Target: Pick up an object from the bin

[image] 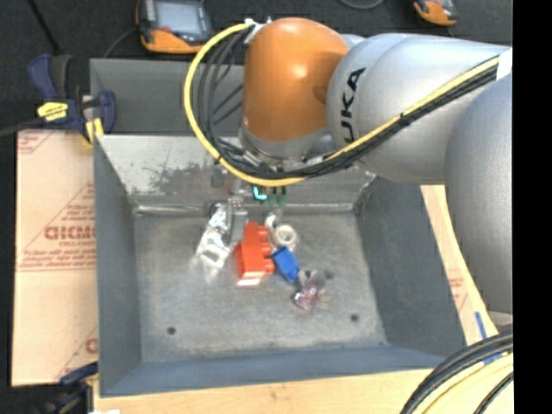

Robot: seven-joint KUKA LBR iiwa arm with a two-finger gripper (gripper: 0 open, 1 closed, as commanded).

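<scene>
Orange, glossy and domed, the wrist cover (pixel 285 80) hides most of the jaws, so whether they are parted or clenched cannot be told. Nearest them, on the speckled floor of the grey metal bin (pixel 164 317), lie a crinkled clear packet (pixel 210 247) and a blocky orange-red plastic piece (pixel 252 253), side by side. A white ring (pixel 283 234), a small blue piece (pixel 286 266) and a perhaps glassy purplish trinket (pixel 306 297) follow rightward.

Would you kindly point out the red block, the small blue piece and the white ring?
red block (pixel 252 251), camera view, middle of its top face
small blue piece (pixel 286 265), camera view, its centre
white ring (pixel 288 238), camera view, its rim
</scene>
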